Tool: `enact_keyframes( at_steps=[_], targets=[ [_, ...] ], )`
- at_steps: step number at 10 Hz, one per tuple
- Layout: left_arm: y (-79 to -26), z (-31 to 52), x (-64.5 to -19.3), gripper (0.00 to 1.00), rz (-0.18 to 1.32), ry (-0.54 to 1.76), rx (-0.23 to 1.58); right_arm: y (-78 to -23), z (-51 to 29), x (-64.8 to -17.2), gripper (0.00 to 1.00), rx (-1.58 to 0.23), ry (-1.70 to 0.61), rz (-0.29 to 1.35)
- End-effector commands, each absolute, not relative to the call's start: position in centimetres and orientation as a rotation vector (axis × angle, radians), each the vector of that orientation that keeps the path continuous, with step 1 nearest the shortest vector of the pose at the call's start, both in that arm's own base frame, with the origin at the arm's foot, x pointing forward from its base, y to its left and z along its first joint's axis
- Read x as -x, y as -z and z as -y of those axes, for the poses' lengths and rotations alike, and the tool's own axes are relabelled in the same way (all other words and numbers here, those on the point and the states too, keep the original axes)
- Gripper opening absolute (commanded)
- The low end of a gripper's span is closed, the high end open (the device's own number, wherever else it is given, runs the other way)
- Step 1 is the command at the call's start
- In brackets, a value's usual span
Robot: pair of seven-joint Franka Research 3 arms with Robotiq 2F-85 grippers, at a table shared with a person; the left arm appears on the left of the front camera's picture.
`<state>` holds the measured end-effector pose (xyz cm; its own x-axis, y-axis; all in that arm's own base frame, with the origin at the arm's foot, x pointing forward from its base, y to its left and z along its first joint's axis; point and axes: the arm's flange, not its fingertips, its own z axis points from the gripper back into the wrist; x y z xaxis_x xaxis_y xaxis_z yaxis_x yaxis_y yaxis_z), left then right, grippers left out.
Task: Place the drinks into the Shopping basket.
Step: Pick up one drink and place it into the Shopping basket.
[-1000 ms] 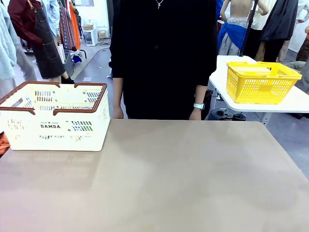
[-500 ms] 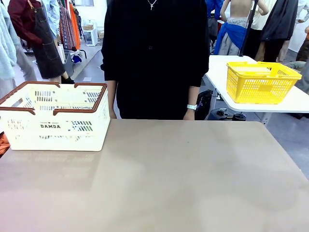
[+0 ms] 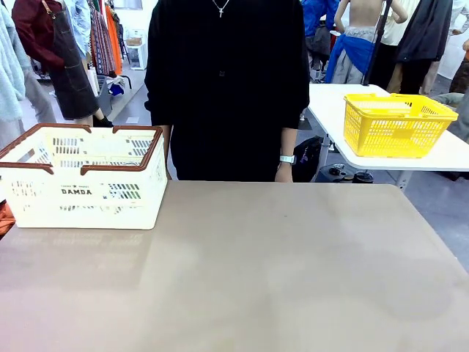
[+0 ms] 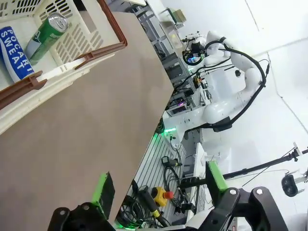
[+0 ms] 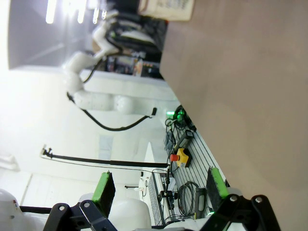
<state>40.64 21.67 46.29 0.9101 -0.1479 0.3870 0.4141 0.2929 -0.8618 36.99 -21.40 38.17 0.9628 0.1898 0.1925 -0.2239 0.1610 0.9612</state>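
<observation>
The Shopping basket (image 3: pixel 80 176), cream-white with a brown rim and "DAMDA" on its side, stands at the far left of the brown table (image 3: pixel 293 271). In the left wrist view the basket (image 4: pixel 72 62) sits at the upper left, and two drinks lie inside it: a green can (image 4: pixel 45 34) and a blue and white "POCARI SWEAT" can (image 4: pixel 12 45). My left gripper (image 4: pixel 160 185) is open off the table's edge, well away from the basket, with nothing between its green pads. My right gripper (image 5: pixel 160 186) is also open and empty beside the table's edge.
A person in black (image 3: pixel 227 88) stands at the far edge, arms hanging down. A yellow basket (image 3: pixel 396 123) rests on a separate white table at the back right. Cables and a red stop button (image 4: pixel 166 194) lie below the table's near edge.
The person has shifted a little to the left behind the table. The basket and both grippers stay as they were.
</observation>
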Motion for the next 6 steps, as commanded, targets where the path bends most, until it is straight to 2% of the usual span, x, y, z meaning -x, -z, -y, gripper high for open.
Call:
enact_keyframes(
  at_steps=[1,6],
  targets=[
    [-46.52,-21.81,-40.53,1.0,0.233,0.372,1.209,-38.53,21.06,-36.9,1.0,-1.364,-0.275,0.02],
    [-46.52,-21.81,-40.53,1.0,0.233,0.372,1.209,-38.53,21.06,-36.9,1.0,-1.364,-0.275,0.02]
  ],
)
